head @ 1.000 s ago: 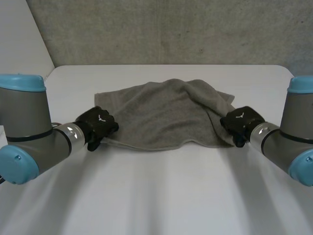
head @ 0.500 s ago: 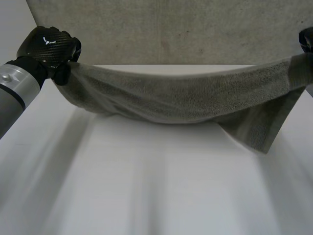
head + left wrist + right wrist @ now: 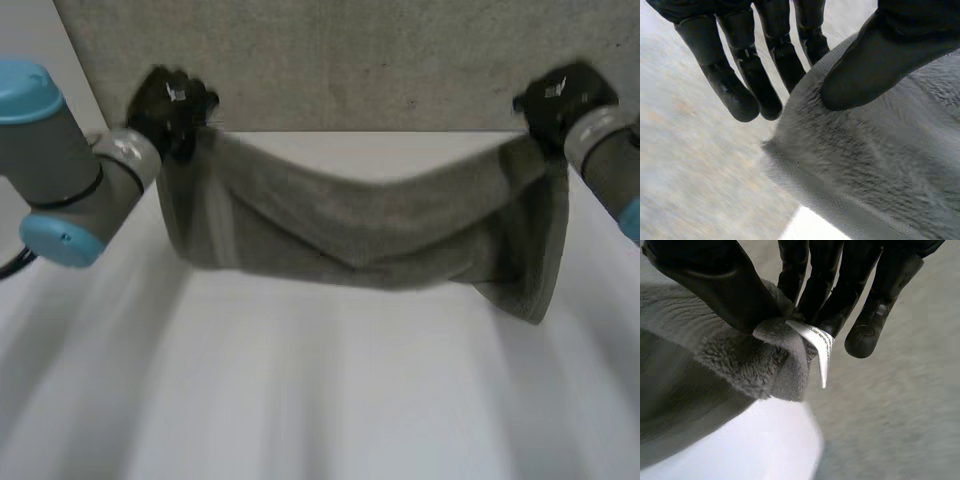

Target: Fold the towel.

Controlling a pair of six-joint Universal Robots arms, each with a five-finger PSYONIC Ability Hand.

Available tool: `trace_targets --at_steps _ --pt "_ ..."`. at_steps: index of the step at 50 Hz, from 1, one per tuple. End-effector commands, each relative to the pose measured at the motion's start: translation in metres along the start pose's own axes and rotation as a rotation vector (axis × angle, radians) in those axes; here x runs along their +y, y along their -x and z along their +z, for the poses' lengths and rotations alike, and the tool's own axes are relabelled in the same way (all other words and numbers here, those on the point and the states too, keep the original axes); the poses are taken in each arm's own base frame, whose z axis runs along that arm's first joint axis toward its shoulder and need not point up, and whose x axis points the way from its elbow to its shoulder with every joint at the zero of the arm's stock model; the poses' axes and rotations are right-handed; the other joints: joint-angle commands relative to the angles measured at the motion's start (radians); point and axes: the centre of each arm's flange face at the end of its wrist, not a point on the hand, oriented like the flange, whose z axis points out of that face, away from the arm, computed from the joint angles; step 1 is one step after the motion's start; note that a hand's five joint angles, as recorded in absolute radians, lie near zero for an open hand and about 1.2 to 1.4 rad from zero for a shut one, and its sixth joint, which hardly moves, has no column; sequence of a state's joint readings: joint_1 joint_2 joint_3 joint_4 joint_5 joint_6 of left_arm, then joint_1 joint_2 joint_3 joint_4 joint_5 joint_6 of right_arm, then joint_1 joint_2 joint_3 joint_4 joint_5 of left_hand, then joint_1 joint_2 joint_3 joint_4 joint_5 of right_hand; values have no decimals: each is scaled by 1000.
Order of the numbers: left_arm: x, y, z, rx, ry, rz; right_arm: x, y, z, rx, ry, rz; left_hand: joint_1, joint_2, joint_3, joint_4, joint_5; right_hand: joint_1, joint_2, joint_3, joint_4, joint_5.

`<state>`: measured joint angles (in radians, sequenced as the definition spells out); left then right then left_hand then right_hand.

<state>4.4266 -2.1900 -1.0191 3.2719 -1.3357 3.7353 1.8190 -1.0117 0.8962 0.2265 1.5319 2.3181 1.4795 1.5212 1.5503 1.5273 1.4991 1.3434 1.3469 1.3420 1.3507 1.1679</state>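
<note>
The grey towel hangs in the air above the white worktop, stretched between the two hands and sagging in the middle; whether its low edge touches the worktop cannot be told. The left hand is raised at the far left, in front of the grey wall, and holds the towel's upper left corner; in the left wrist view its thumb presses on the cloth near the edge, with the fingers nearly straight behind that edge, so the towel is pinched between them. The right hand is raised at the far right at about the same height and holds the upper right corner; in the right wrist view its thumb and fingers close on a bunched bit of the corner, where a small white label sticks out just beyond the fingertips. Below each hand the towel falls in a vertical fold; the right side hangs lower than the left and ends in a point near the worktop. The left arm comes in from the left; the right arm comes in from the right.
</note>
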Motion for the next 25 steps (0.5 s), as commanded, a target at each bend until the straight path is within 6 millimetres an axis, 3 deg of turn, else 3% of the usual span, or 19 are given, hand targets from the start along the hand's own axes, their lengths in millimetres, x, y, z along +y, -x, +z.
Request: trace_targets --at_steps 1,4,7,9,10,12,15,17,18,20,21,23,25 --pt "-107 93 9 -316 -549 -223 -89 -87 -27 593 -543 106 -83 -125 -154 -131 -277 53 49 54 46 54" --pt "-108 99 4 -301 -542 -299 -92 -90 -36 585 -552 105 -83 -125 -154 -131 -277 53 49 54 46 54" --pt "-101 94 4 -285 -503 -312 -81 -76 -33 501 -482 107 -83 -125 -154 -131 -277 53 49 54 46 54" --pt "-82 80 3 -244 -416 -334 -67 -58 -33 374 -377 109 -83 -125 -154 -131 -277 53 49 54 46 54" --pt "-81 80 3 -244 -416 -334 -67 -58 -33 373 -377 109 -83 -125 -154 -131 -277 53 49 54 46 54" --pt "-60 61 0 -184 -332 -353 -47 -33 -32 222 -270 111 -83 -125 -154 -131 -277 53 49 54 46 54" --pt "-47 50 -2 -151 -289 -365 -36 -18 -32 145 -216 110 -83 -125 -154 -131 -277 53 49 54 46 54" --pt "-20 25 -12 -89 -199 -380 -9 6 -33 27 -105 116 -83 -125 -154 -131 -277 53 49 54 46 54" --pt "-20 25 -12 -88 -199 -380 -9 6 -33 26 -105 116 -83 -125 -154 -131 -277 53 49 54 46 54" --pt "5 2 -23 -29 -110 -351 16 34 -40 -82 -10 119 -83 -125 -154 -131 -277 53 49 54 46 54" --pt "5 2 -23 -29 -110 -351 16 34 -40 -82 -9 119 -83 -125 -154 -131 -277 53 49 54 46 54" --pt "27 -19 -36 29 -27 -277 40 60 -47 -167 76 121 -83 -125 -154 -131 -277 53 49 54 46 54" --pt "35 -27 -43 54 6 -227 50 70 -50 -197 113 124 -83 -125 -154 -131 -277 53 49 54 46 54"
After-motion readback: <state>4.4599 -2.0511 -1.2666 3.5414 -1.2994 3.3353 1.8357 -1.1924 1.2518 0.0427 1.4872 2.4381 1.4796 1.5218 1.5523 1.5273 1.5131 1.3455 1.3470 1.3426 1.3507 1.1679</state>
